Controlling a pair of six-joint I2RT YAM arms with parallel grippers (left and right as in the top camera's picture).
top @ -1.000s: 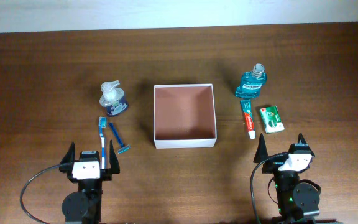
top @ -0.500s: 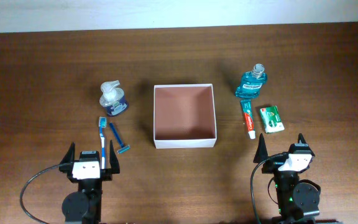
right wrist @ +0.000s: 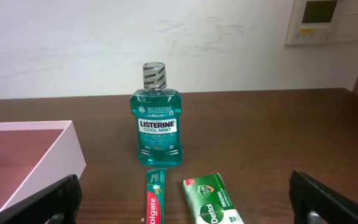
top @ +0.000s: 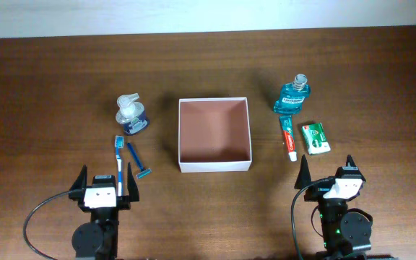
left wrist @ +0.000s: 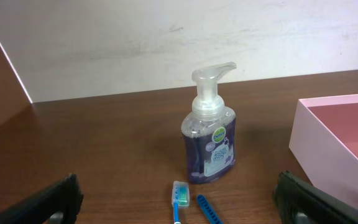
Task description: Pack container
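Note:
The container [top: 214, 135], a shallow square white box with a reddish-brown inside and nothing in it, sits mid-table; its wall shows as container [left wrist: 328, 146] and container [right wrist: 48, 163] in the wrist views. Left of it stand a purple soap pump bottle [top: 131, 115] [left wrist: 209, 138], a blue toothbrush [top: 120, 163] [left wrist: 179, 199] and a blue razor [top: 137, 162] [left wrist: 209, 209]. To its right are a teal mouthwash bottle [top: 292, 96] [right wrist: 156, 124], a toothpaste tube [top: 289, 139] [right wrist: 154, 198] and a green soap box [top: 314, 137] [right wrist: 212, 200]. My left gripper [top: 107, 178] [left wrist: 182, 202] and right gripper [top: 326, 170] [right wrist: 188, 199] stand open near the front edge, holding nothing.
A white wall runs behind the brown wooden table [top: 42, 87]. A white thermostat [right wrist: 328, 18] hangs on the wall at the right. Black cables [top: 35, 217] curl beside each arm base at the front edge.

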